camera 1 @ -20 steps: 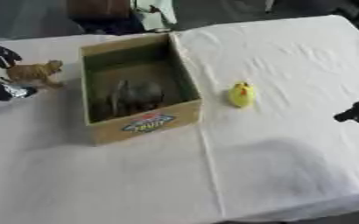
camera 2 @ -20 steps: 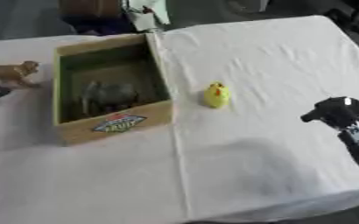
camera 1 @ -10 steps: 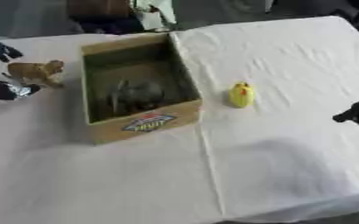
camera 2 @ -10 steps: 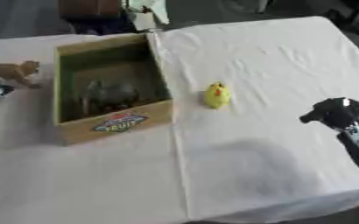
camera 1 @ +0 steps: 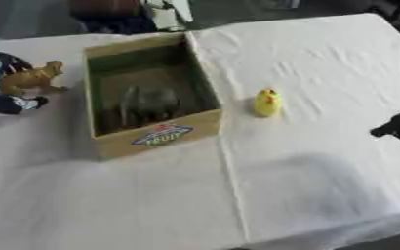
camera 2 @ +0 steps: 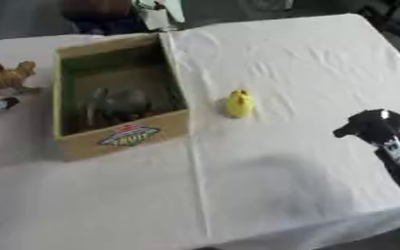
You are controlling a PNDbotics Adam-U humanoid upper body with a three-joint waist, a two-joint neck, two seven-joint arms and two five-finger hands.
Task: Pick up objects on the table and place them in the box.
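- White cloth covers the table [camera 1: 323,58], on which an open cardboard box [camera 1: 156,138] with a printed label on its near wall is taken as the landmark.
- Inside the box a grey, indistinct object [camera 1: 152,102] is seen lying on the floor; part of the task is therefore judged done.
- To the left of the box, just beside its far corner, a brown animal figure [camera 1: 31,78] is held in the curled fingers of the left hand [camera 1: 0,95]; it is not yet over the opening.
- To the right of the box, near but apart from its wall, a yellow duck-like toy [camera 1: 267,102] is left standing on the cloth, untouched.
- Well to the right of the box, at the table edge, the right hand [camera 2: 383,134] is shown idle; whether its fingers are spread or curled cannot be told.
- Beyond the box, dark clutter at the far edge is noted; nothing is seen to block the opening.
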